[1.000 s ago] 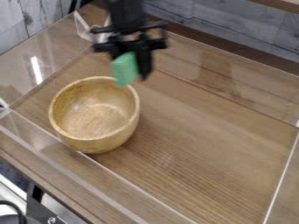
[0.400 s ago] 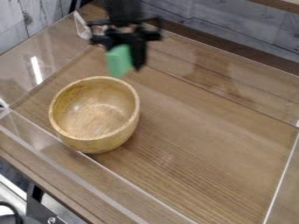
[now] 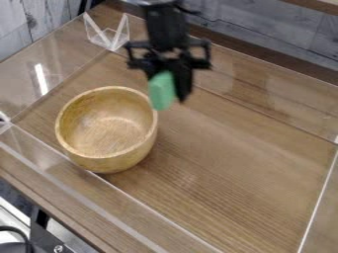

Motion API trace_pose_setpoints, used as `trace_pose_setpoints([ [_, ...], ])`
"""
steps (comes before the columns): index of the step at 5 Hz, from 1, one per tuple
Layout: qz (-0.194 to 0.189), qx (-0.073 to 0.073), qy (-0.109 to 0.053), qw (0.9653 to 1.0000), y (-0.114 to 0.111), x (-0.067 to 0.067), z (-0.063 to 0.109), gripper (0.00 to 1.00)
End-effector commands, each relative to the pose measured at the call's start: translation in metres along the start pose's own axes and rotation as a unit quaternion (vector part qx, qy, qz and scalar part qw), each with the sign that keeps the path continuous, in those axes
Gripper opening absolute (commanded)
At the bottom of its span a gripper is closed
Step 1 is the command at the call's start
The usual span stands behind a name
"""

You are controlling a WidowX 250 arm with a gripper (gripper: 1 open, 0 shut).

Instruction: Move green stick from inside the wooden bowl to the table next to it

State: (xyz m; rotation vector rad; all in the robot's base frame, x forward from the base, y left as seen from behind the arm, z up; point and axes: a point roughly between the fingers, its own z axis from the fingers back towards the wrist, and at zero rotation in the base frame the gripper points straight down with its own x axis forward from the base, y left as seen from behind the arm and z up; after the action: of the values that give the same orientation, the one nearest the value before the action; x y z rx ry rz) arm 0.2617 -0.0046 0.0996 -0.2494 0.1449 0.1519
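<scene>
Since the earlier frames, the green stick (image 3: 162, 90) has shifted rightward and slightly lower, carried with the gripper (image 3: 168, 79) from above the wooden bowl's far rim to a spot beyond that rim. It now hangs roughly upright, tilted a little, above the table (image 3: 251, 148) just past the bowl's far-right edge. Its lower end does not touch the tabletop. The black fingers are clenched on the stick's upper part, with the lower portion showing below them. The arm rises dark and vertical from the gripper toward the top of the view.

Wooden bowl (image 3: 106, 126) sits toward the left side of the table, near the front-left acrylic wall (image 3: 40, 158); its interior shows only bare wood grain. Clear walls edge the table on all visible sides.
</scene>
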Motion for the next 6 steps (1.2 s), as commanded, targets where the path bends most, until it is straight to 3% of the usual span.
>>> trace_pose_setpoints([
  [1,0.026,0.001,-0.047,0.9986,0.041,0.011,0.031,0.00],
  [2,0.041,0.002,-0.058,0.9974,0.081,0.018,0.044,0.00],
  [3,0.018,-0.003,-0.045,0.9988,0.049,0.013,0.038,0.00],
  [6,-0.057,0.013,-0.042,0.9974,-0.049,-0.001,-0.017,0.00],
])
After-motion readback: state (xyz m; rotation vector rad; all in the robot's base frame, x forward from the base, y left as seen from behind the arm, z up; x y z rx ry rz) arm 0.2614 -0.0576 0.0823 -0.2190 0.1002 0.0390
